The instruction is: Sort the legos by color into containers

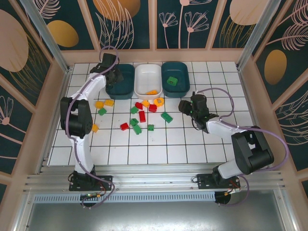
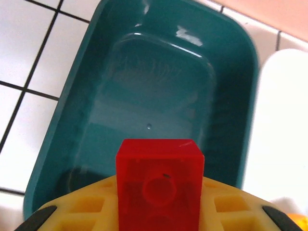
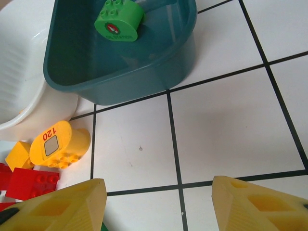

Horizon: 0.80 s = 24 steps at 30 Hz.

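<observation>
A white tiled tabletop (image 1: 211,139) carries three trays in a row along its far edge. The left teal tray (image 1: 126,79) looks empty, the white tray (image 1: 146,76) holds an orange piece (image 1: 153,91), and the right teal tray (image 1: 183,72) holds a green brick (image 1: 172,81). Loose legos (image 1: 142,116) in red, green and yellow lie scattered just in front of the trays.

In the left wrist view, the left fingers (image 2: 86,207) are closed on a red brick (image 2: 160,185), holding it above the near end of the left teal tray. The right fingers (image 3: 62,207) stand apart with nothing between them, over bare tile beside the right teal tray.

The step in hand appears to be dropping the red brick. It is hard to judge how high the brick hangs above the rim. A good release would move it further over the tray floor and lower it first, so it neither clips the near wall nor bounces out. The fingers should then open cleanly and lift straight up.
</observation>
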Each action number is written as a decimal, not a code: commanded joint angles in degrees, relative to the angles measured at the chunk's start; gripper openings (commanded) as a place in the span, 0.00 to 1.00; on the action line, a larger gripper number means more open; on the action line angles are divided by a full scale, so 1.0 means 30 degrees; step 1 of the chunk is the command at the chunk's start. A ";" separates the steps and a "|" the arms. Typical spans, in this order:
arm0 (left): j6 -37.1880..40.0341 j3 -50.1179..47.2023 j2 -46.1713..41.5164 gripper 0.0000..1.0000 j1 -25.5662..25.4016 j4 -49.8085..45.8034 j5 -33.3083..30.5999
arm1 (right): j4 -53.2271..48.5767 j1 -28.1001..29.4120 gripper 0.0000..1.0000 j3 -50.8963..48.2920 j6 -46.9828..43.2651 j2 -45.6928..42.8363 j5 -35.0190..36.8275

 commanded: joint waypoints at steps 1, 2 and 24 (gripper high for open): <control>0.0660 0.1012 0.1311 0.12 0.0319 -0.0992 0.1211 | -0.2072 0.0097 0.61 0.0899 -0.0528 0.0144 0.0212; 0.0664 0.1277 0.1661 0.12 0.0403 -0.1001 0.1477 | -0.2376 0.0109 0.61 0.1077 -0.0568 0.0092 0.0227; -0.0442 -0.3408 -0.4908 0.99 0.0555 0.1829 0.4687 | -0.6996 0.2554 0.70 0.6681 -0.7870 0.5445 -0.4523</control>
